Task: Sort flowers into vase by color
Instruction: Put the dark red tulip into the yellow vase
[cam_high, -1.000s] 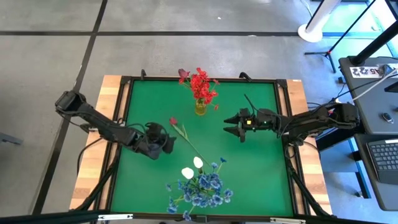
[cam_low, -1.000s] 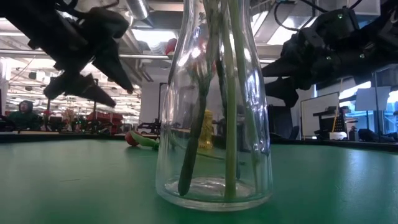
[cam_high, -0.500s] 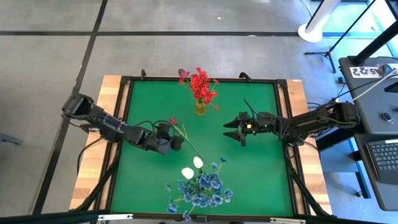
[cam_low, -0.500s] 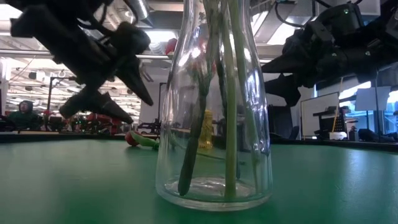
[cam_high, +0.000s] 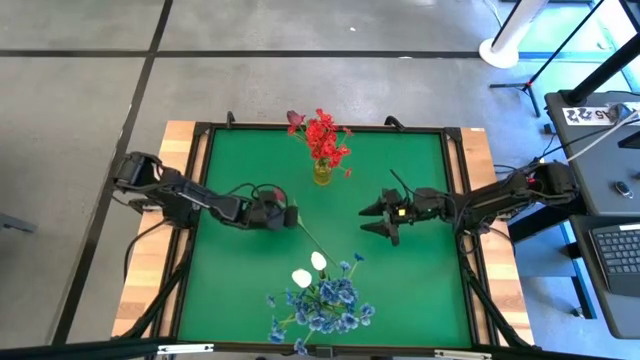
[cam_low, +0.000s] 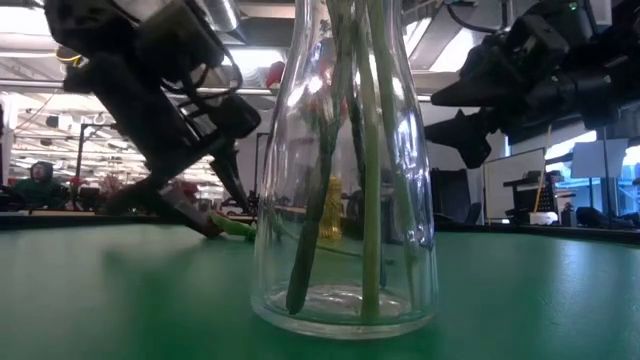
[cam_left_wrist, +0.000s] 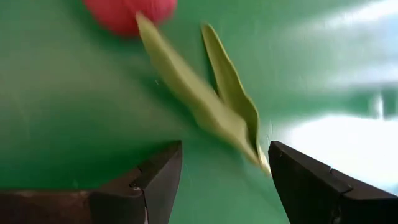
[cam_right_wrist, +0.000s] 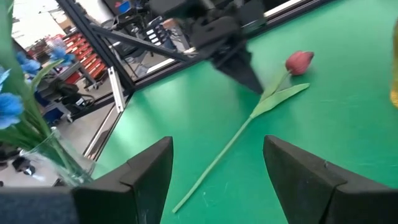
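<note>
While one red-budded flower (cam_high: 300, 226) lies loose on the green worktop (cam_high: 240, 290) left of centre, the left hand (cam_high: 290, 213) sits low over its stem with fingers spread, nothing pinched. At centre right the right hand (cam_high: 375, 218) hovers, also spread and empty, with bare green around it. Two vases: one with red flowers (cam_high: 322, 172) at the top edge, one with blue flowers (cam_high: 322, 300) at the bottom edge, its blooms cut off in the low view.
</note>
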